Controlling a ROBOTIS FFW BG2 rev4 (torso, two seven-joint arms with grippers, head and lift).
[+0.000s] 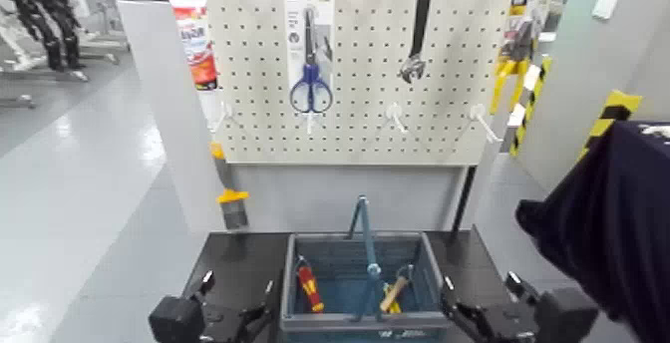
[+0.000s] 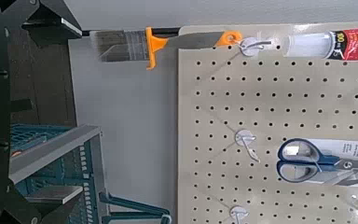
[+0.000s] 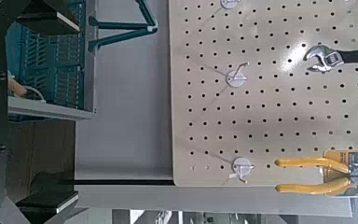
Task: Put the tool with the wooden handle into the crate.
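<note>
The grey-blue crate (image 1: pixel 431 272) stands on the dark table in the head view, its blue bar handle (image 1: pixel 366 237) raised. The tool with the wooden handle (image 1: pixel 396 292) lies inside it, right of the bar, tan handle showing. In the right wrist view the handle's end (image 3: pixel 17 87) peeks past the crate wall (image 3: pixel 47 65). My right gripper (image 1: pixel 481 289) moves open above the table just right of the crate, holding nothing. Just left of the crate, my left gripper (image 1: pixel 237 292) also stands open and empty. The left wrist view shows the crate's slotted side (image 2: pixel 56 159).
A red-and-yellow screwdriver (image 1: pixel 309 287) lies in the crate's left half. Behind stands a white pegboard (image 1: pixel 369 98) with scissors (image 1: pixel 311 88), a wrench (image 1: pixel 416 38), yellow pliers (image 3: pixel 317 175) and a brush-like scraper (image 2: pixel 140 45). A person's dark sleeve (image 1: pixel 608 227) hangs at the right.
</note>
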